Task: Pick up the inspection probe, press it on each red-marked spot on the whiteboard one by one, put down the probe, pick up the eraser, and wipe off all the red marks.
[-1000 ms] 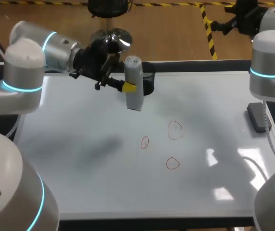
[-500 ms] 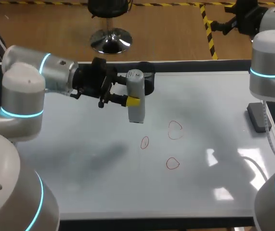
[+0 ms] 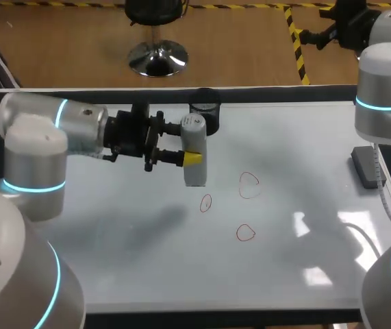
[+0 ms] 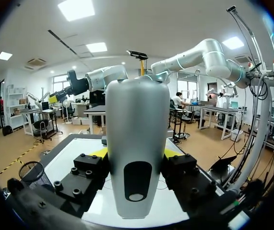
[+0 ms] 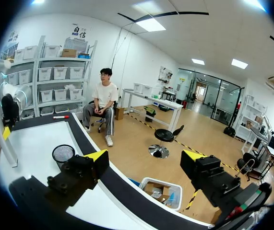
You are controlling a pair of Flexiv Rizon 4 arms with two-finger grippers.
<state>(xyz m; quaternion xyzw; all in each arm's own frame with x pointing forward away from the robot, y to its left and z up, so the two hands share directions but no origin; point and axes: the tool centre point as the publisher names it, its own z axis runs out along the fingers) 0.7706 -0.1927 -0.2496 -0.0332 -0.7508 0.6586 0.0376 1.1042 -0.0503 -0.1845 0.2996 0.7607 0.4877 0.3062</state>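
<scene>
My left gripper (image 3: 190, 159) is shut on the grey inspection probe (image 3: 194, 154), which it holds upright over the whiteboard (image 3: 113, 205). The probe's lower end hangs just behind the leftmost of three red marks (image 3: 205, 202); the other two (image 3: 249, 184) (image 3: 246, 233) lie to its right. In the left wrist view the probe (image 4: 137, 143) fills the space between the yellow fingertips (image 4: 98, 152). The dark eraser (image 3: 368, 166) lies at the board's right edge. My right gripper (image 5: 144, 163) is open and empty, high beyond the table's far right corner, and sees the probe (image 5: 5, 148) from afar.
A black mesh cup (image 3: 205, 113) stands at the board's back edge, just behind the probe; it also shows in the right wrist view (image 5: 63, 153). My right arm (image 3: 385, 89) rises beside the board's right edge, above the eraser.
My left arm has carried the probe toward the front of the board and lower, away from the black cup and closer to the leftmost red mark. The right arm has not moved.
</scene>
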